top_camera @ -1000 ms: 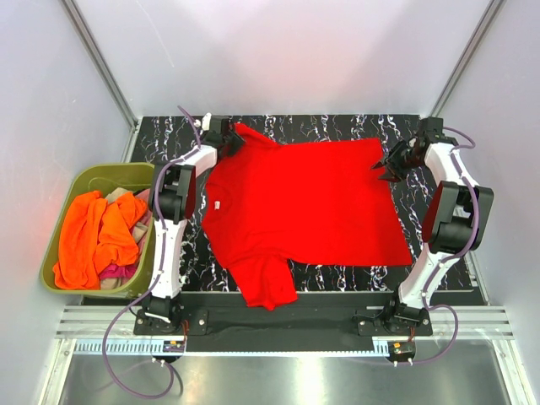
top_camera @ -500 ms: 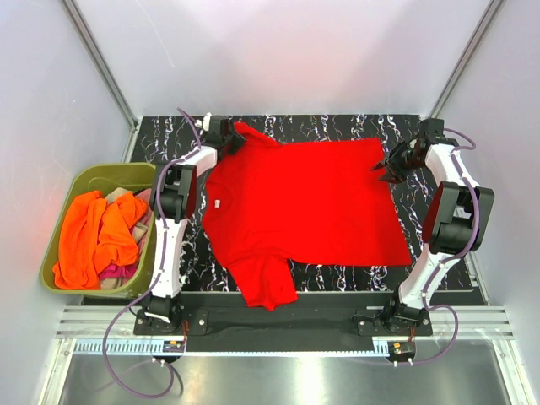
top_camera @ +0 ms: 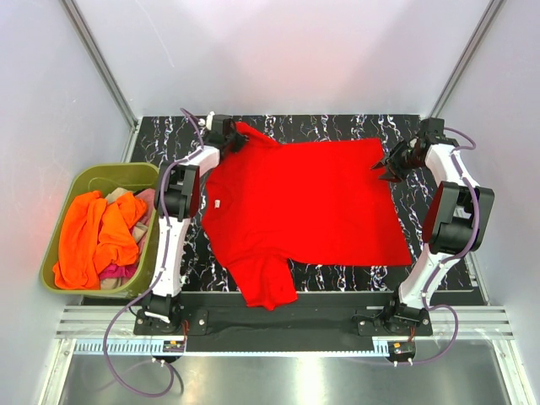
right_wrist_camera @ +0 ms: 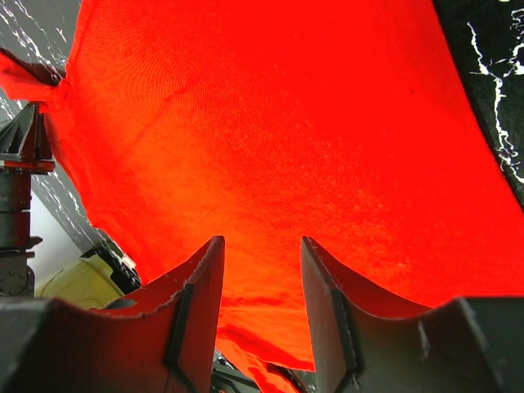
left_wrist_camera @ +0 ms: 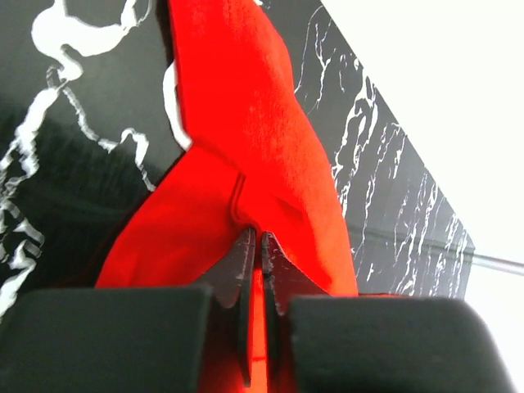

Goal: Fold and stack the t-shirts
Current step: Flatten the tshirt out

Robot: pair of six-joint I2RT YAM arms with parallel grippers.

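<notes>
Cannot read the small white neck label (top_camera: pixel 218 203) on the red t-shirt (top_camera: pixel 312 202): too small from above. Cannot make out the fingertips of the left hand (top_camera: pixel 236 140) there either, lost in the cloth at the far sleeve. Cannot tell from above whether the right hand (top_camera: pixel 386 169) touches the hem corner. Hidden beneath that shirt, the middle of the desk (top_camera: pixel 337 126). Buried under the orange t-shirt (top_camera: pixel 93 236) in the tub (top_camera: pixel 84 177), all but slivers of the magenta t-shirt (top_camera: pixel 114 272) and beige t-shirt (top_camera: pixel 118 196). Blurred near the left wrist lens and cut by the bottom edge, the fingers (left_wrist_camera: pixel 237 270). Cropped on the right wrist view, the red cloth at the top and right edges.
</notes>
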